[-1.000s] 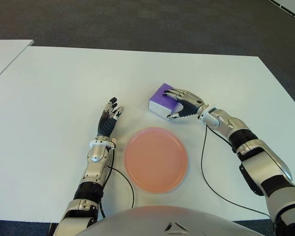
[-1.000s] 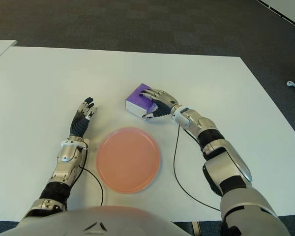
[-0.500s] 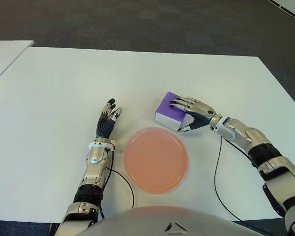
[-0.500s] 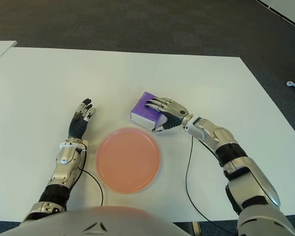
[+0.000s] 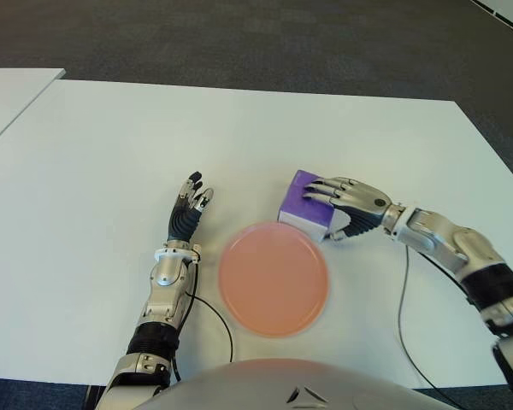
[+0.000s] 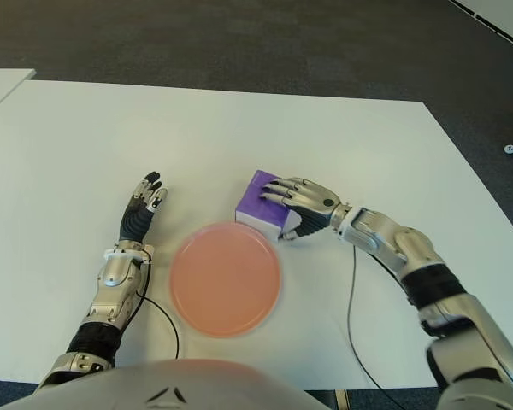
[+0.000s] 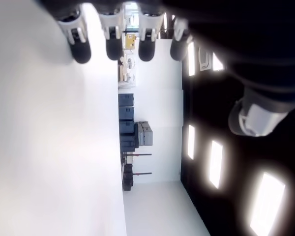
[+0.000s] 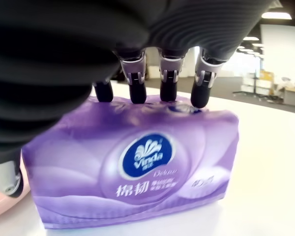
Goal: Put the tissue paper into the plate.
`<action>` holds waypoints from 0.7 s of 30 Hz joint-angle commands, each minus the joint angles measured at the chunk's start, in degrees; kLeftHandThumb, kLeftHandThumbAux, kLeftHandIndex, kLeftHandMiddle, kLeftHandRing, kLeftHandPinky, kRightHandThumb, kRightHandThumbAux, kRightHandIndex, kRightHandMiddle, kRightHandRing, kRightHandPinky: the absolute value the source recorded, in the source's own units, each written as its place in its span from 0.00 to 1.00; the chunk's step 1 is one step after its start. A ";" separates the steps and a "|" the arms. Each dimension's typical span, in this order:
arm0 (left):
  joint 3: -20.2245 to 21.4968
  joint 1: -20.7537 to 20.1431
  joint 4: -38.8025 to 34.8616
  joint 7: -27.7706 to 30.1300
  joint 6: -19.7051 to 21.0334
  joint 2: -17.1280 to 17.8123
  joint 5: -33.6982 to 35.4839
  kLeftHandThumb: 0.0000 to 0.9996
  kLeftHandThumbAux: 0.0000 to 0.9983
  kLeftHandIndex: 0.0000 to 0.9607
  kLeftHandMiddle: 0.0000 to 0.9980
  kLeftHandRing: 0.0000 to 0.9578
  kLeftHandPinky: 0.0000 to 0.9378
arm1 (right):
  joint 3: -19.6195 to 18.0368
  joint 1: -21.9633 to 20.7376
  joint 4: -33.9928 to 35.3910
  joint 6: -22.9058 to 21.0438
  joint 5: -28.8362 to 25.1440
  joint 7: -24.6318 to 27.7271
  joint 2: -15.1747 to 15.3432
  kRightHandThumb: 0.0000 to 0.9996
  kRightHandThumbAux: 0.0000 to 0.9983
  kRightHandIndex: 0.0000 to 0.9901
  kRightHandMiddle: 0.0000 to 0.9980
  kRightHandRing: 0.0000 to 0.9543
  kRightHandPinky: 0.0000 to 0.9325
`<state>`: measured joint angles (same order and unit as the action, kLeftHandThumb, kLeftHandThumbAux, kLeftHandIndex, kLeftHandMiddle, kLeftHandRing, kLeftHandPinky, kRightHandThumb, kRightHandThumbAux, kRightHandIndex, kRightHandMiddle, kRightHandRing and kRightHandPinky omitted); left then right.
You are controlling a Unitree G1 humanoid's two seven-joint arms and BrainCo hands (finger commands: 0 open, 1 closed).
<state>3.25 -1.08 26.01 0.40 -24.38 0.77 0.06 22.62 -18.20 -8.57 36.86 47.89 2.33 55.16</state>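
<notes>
A purple tissue pack [image 5: 296, 202] with a Vinda logo [image 8: 142, 156] sits at the far right rim of the round pink plate [image 5: 274, 278]. My right hand [image 5: 324, 213] is open on the pack, fingers [image 8: 168, 78] over its top and thumb on the near side. I cannot tell whether the pack touches the table. A strip of the plate [image 8: 2, 204] shows just beside the pack's lower corner. Nothing lies in the plate. My left hand [image 5: 190, 205] shows left of the plate with straight, spread fingers [image 7: 113, 46] that hold nothing.
The white table [image 5: 111, 145] stretches wide around both hands. A second white table's corner [image 5: 17, 90] shows at the far left, with a gap between. Black cables [image 5: 402, 316] trail from both wrists across the table. Dark carpet lies beyond the far edge.
My right hand has moved the tissue pack nearer to me and rightward, from the open table to the plate's far right rim. The left hand has stayed put.
</notes>
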 commanded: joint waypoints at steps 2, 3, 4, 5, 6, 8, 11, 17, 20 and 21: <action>0.00 2.47 3.21 0.57 3.13 -0.02 0.41 0.00 0.43 0.00 0.00 0.00 0.00 | -2.84 4.19 5.70 -1.66 2.55 3.95 3.22 0.11 0.46 0.00 0.00 0.00 0.00; 0.01 2.44 3.19 0.57 3.20 -0.03 0.44 0.00 0.43 0.00 0.00 0.00 0.00 | -3.18 4.47 6.20 -1.74 2.74 4.27 3.34 0.11 0.46 0.00 0.00 0.00 0.00; 0.02 2.43 3.17 0.58 3.23 -0.02 0.45 0.00 0.43 0.00 0.00 0.00 0.00 | -3.47 4.70 6.53 -1.80 2.86 4.53 3.32 0.11 0.46 0.00 0.00 0.00 0.00; 0.03 2.31 3.15 0.57 3.37 -0.07 0.52 0.00 0.44 0.00 0.00 0.00 0.00 | -3.83 5.00 7.06 -1.82 3.02 4.91 3.57 0.10 0.46 0.00 0.00 0.00 0.00; 0.05 2.18 3.09 0.56 3.56 -0.12 0.59 0.00 0.44 0.00 0.00 0.00 0.00 | -4.20 5.33 7.57 -1.83 3.15 5.33 3.85 0.10 0.47 0.00 0.00 0.00 0.00; 0.09 2.04 2.89 0.56 3.89 -0.19 0.75 0.00 0.44 0.00 0.00 0.00 0.00 | -4.87 6.00 8.52 -1.89 3.35 6.17 4.33 0.10 0.47 0.00 0.01 0.00 0.00; 0.19 2.05 2.58 0.55 4.21 -0.22 0.99 0.00 0.44 0.00 0.00 0.00 0.00 | -5.65 6.86 9.60 -2.12 3.39 7.43 4.61 0.09 0.46 0.00 0.01 0.00 0.00; 0.32 2.31 1.82 0.26 4.89 -0.33 1.30 0.00 0.45 0.00 0.00 0.00 0.00 | -7.14 8.81 11.75 -2.94 2.54 10.68 4.76 0.09 0.46 0.00 0.01 0.00 0.00; 0.29 2.45 1.45 0.12 5.16 -0.29 1.32 0.00 0.45 0.00 0.00 0.00 0.00 | -7.72 10.04 12.74 -3.35 2.60 11.75 4.70 0.09 0.46 0.00 0.01 0.00 0.00; 0.28 2.47 1.40 0.11 5.20 -0.26 1.33 0.00 0.45 0.00 0.00 0.00 0.00 | -7.88 10.31 12.93 -3.43 2.68 11.97 4.61 0.09 0.46 0.00 0.01 0.00 0.00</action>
<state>3.42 -1.05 25.45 0.40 -22.23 0.76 1.15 14.79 -10.06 3.57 33.87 50.27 12.51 59.53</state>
